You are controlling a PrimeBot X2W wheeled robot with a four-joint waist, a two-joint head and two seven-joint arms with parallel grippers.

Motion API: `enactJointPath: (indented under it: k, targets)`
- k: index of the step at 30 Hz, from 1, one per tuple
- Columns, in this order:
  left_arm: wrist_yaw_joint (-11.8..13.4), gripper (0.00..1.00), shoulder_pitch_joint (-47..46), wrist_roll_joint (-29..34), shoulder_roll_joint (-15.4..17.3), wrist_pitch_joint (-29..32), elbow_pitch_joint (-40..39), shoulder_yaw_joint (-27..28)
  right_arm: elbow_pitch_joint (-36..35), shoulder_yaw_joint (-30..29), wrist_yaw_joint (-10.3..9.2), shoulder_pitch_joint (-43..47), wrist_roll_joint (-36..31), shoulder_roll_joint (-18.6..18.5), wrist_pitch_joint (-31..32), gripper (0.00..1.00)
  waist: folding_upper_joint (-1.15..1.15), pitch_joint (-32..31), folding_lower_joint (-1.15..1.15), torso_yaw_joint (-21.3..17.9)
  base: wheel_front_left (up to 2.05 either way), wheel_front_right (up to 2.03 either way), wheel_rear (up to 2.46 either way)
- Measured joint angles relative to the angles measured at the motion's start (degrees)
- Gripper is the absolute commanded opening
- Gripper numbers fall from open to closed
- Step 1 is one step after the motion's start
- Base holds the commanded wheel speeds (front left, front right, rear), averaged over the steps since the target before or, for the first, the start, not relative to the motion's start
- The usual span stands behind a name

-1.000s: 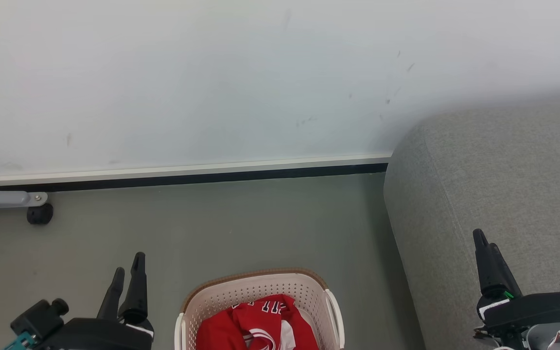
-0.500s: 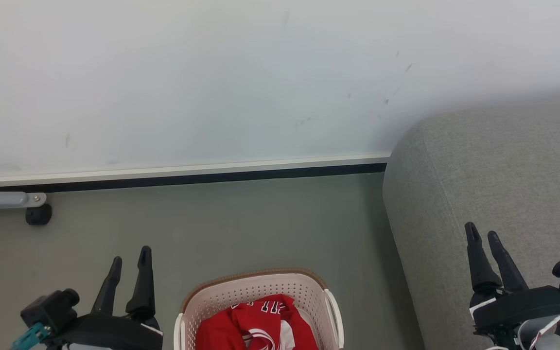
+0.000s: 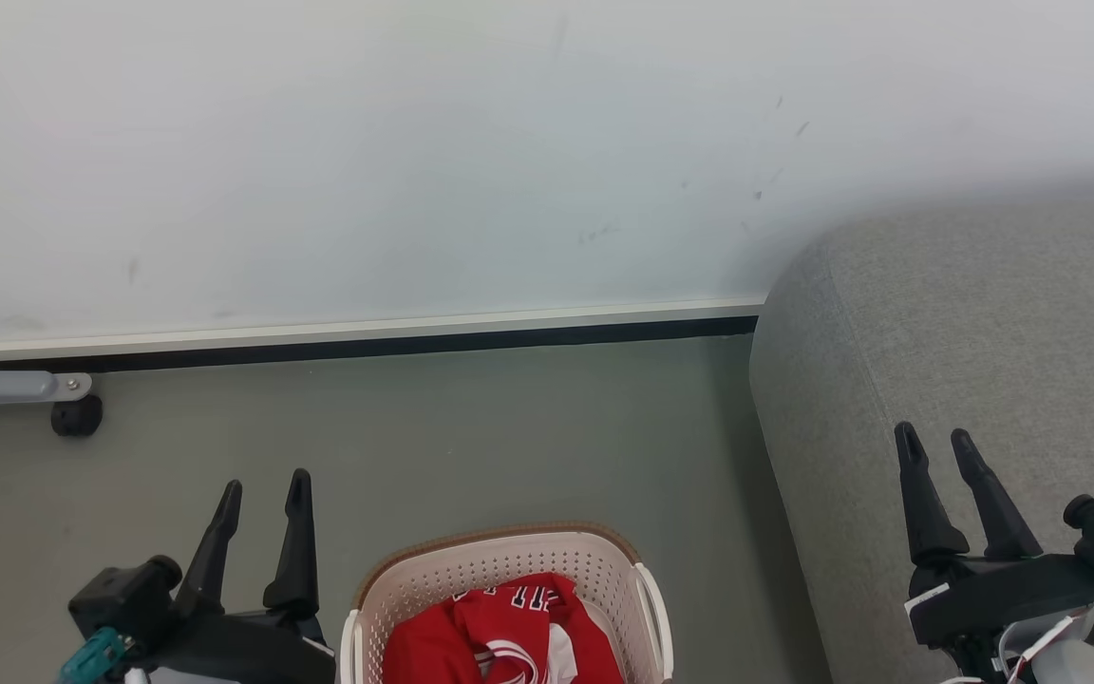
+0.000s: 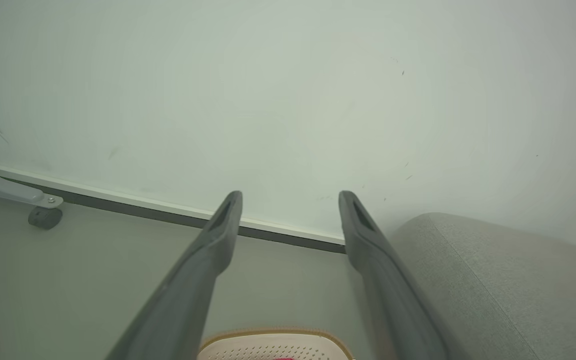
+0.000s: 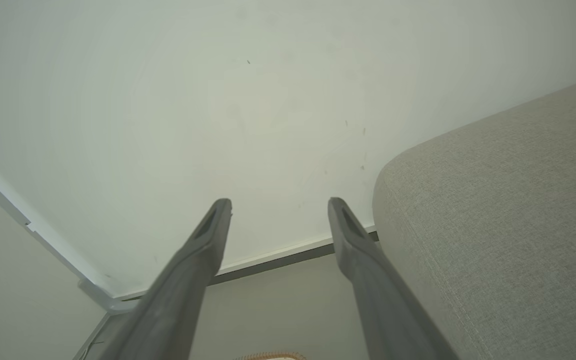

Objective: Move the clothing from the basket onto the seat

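The head view looks down on the oval cream-white plastic laundry basket [image 3: 499,534], which stands on the floor at the bottom middle, cut off by the picture's edge. The red soft-fabric jerseys [image 3: 509,632] lie heaped inside it, apart from the seat. The left wrist view catches just the far arc of the basket's rim and a sliver of red at its bottom edge. The right wrist view catches an even thinner bit of that rim.

The left gripper [image 3: 266,481] hangs over the floor left of the basket, its two dark fingers apart with nothing between them. The right gripper [image 3: 934,432] hangs over the large grey fabric-upholstered sofa seat [image 3: 984,313], fingers likewise apart and empty.

The jerseys are crumpled, showing white stripes and part of some dark, white-outlined lettering. The basket has perforated walls, a brown woven-look rim and a white loop handle [image 3: 653,608] on its right side. The seat stands to the basket's right with a rounded corner near the wall, and the right wrist view shows a stitched seam along its edge.

The smooth grey-green floor [image 3: 509,427] meets a scuffed white wall [image 3: 414,142] at a white skirting board [image 3: 367,332] with a dark strip beneath. At far left a grey metal leg [image 3: 6,387] ends in a black caster wheel [image 3: 77,416].
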Motion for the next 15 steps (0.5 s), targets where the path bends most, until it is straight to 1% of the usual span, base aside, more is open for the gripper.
enactJointPath:
  k: [2, 13, 15]
  targets:
    - [0.3, 1.0, -0.1, 2.3, 0.1, -0.4, -0.3, -0.3, -0.2, 0.4, -0.04, -0.5, -2.2, -0.5, -0.6, 1.0, 0.0, 0.1, 0.0, 0.0, 0.0, 0.0, 0.0]
    - [0.9, 1.0, -0.5, 9.9, 0.4, -2.6, -1.5, -1.4, -1.6, 1.8, -0.09, -0.8, -9.3, -1.4, -2.8, 1.0, 0.0, 0.4, 0.0, 0.0, 0.0, 0.0, 0.0]
    - [0.9, 1.0, -0.5, 11.7, 0.4, -3.1, -1.8, -1.7, -1.9, 2.0, -0.33, -0.9, -10.3, -1.5, -3.3, 1.0, 0.0, 0.5, 0.0, 0.0, 0.0, 0.0, 0.0]
